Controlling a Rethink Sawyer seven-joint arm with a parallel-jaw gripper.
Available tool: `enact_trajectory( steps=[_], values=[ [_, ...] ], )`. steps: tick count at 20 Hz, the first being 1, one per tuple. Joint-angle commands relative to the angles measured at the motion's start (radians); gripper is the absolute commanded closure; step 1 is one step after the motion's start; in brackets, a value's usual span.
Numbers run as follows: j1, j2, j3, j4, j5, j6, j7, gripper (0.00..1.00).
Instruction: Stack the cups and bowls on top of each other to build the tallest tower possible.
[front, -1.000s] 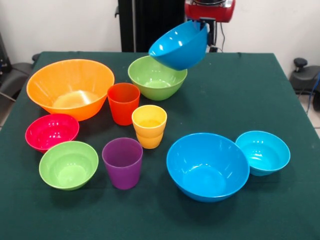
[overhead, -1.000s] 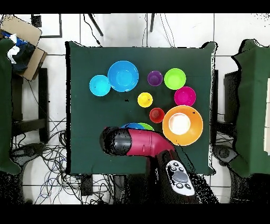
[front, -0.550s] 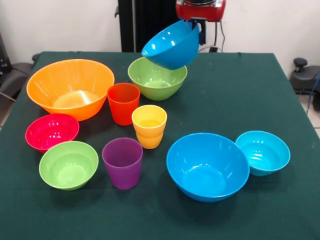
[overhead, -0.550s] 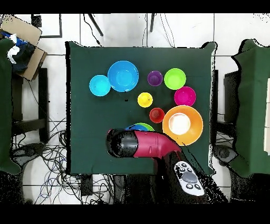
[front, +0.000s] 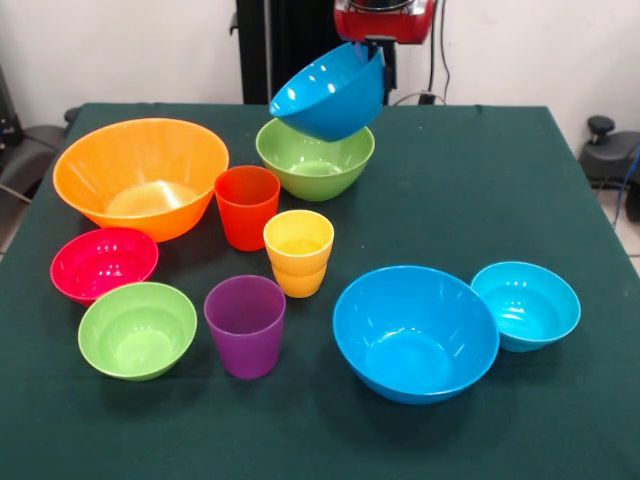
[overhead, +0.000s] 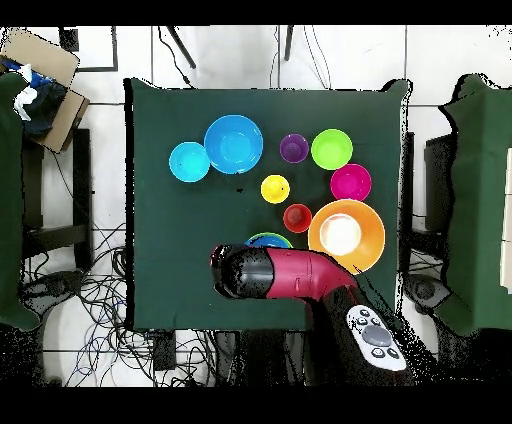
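We carry a large glossy blue plastic bowl (front: 330, 92) in the hand (front: 380, 52), which is clamped on its rim at the right edge. The bowl hangs tilted, its mouth turned up and to the left, just above the medium green plastic bowl (front: 315, 158) that stands on the green-covered table (front: 480, 180); from the front view we cannot tell whether the two touch. Taking that green bowl as our landmark, the ribbed orange-red plastic cup (front: 246, 206) stands just in front and to its left, and the huge orange-yellow plastic bowl (front: 140, 176) lies further left. The second large blue bowl (front: 415, 331) sits well in front and to the right. From overhead the red arm (overhead: 290, 274) hides most of the carried bowl. We judge it light, stiff and slippery, so a rim pinch lets it swing. Levelling it before letting go should help it nest squarely.
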Motion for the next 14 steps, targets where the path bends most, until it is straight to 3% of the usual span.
enact_trajectory(
  steps=[1, 14],
  values=[
    [-0.019, 0.033, 0.098, 0.04, -0.085, -0.019, -0.074, 1.0],
    [-0.095, 0.037, 0.125, 0.04, -0.139, 0.003, -0.096, 1.0]
  ],
)
